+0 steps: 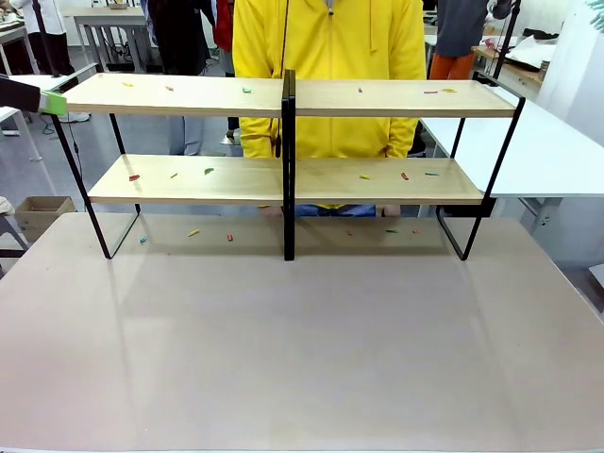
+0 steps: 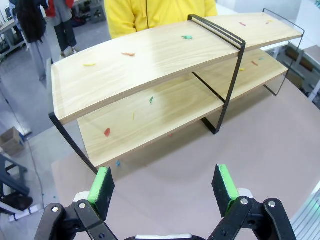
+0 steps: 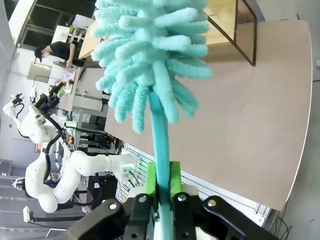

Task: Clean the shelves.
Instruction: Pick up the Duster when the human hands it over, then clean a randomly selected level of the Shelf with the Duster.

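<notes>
- The tabletop (image 1: 302, 359) is a broad pinkish-grey sheet. A person (image 1: 328, 57) in a yellow hoodie stands at its far edge.
- The shelves (image 1: 189, 94) stand across the far part of it, both boards level.
- The right gripper (image 3: 162, 182) is clenched on the handle of a fluffy teal duster (image 3: 150, 50).
- The left gripper (image 2: 162, 182) hangs spread wide, holding nothing, near the shelves' left end.
- Small coloured scraps (image 1: 209, 171) dot both boards.
</notes>
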`<control>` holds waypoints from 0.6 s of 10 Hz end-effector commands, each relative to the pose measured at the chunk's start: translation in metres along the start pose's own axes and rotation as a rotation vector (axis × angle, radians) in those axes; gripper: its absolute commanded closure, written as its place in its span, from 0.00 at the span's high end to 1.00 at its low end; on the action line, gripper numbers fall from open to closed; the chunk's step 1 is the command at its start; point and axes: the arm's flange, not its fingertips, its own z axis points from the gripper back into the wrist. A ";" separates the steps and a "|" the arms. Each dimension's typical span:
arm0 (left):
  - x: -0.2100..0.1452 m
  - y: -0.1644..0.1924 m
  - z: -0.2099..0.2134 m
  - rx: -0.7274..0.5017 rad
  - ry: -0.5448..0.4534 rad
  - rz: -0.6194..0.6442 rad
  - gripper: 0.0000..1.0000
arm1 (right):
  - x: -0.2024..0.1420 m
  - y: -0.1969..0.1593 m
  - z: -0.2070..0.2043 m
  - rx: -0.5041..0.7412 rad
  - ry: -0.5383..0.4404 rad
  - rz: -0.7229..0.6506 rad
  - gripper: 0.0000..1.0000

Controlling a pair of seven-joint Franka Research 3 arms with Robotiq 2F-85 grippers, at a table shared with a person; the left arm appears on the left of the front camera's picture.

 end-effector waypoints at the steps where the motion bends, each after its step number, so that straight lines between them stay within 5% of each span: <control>1: 0.001 0.003 0.000 0.001 0.002 -0.018 1.00 | 0.003 0.007 0.005 0.000 0.007 -0.015 0.00; 6: 0.001 0.003 0.000 0.001 0.002 -0.018 1.00 | 0.003 0.007 0.005 0.000 0.007 -0.015 0.00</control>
